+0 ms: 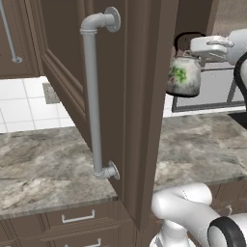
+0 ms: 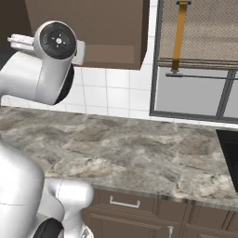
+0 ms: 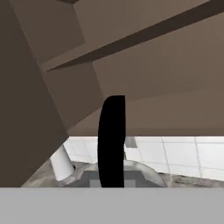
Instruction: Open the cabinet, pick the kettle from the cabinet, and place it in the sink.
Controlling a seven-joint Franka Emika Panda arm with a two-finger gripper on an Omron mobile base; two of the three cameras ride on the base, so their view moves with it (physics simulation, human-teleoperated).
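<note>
Nearest, in the hand view: thin black arched handle (image 3: 111,140) right up against the camera, pale lid just below. Fingers themselves hidden, yet judged clamped on that handle, with the kettle (image 1: 184,75) hanging clear above the worktop (image 1: 53,164), just beyond the edge of the open cabinet (image 1: 140,96) door. Probably light and rigid, glossy and slippery on the body, free to swing; best held at the top of the arch. Floral body and arched handle (image 1: 92,96) clear from the left base view. Farther off, from the right base view: black sink (image 2: 230,158), well apart.
</note>
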